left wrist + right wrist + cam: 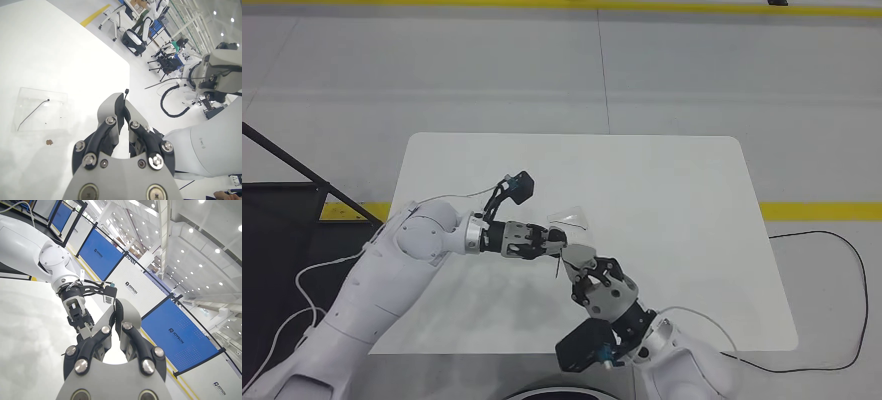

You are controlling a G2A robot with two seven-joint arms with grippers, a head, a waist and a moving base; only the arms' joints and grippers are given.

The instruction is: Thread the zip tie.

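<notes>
- Holding the zip tie (124,98) by its head end, the left gripper (123,108) has its fingers pressed together on the strap. The small square head (126,91) sticks out just past the fingertips.
- The right gripper (214,86) sits just to the right of the left one and a little nearer in the scene. Its fingers are closed on a thin dark strap, and the free tail tip (146,88) juts out downward.
- The tail's long axis runs roughly up and down. Its tip aims at the head and is near it, but there is a clear gap and they do not touch.
- I take the 2 held pieces to be the ends of 1 tie. The stretch joining them is hidden, so this is a judgement.
- Threading looks not yet begun. The next move probably falls to the right gripper, carrying the tip into the head while the left gripper steadies it.
- The head's slot is too small to tell which way it faces. A slight misalignment could send the tip past the head.
- Both grippers hang over the middle of the table (672,180).
- Just beyond them lies a clear plastic sheet (53,115) with a spare zip tie (32,113) resting on it.
</notes>
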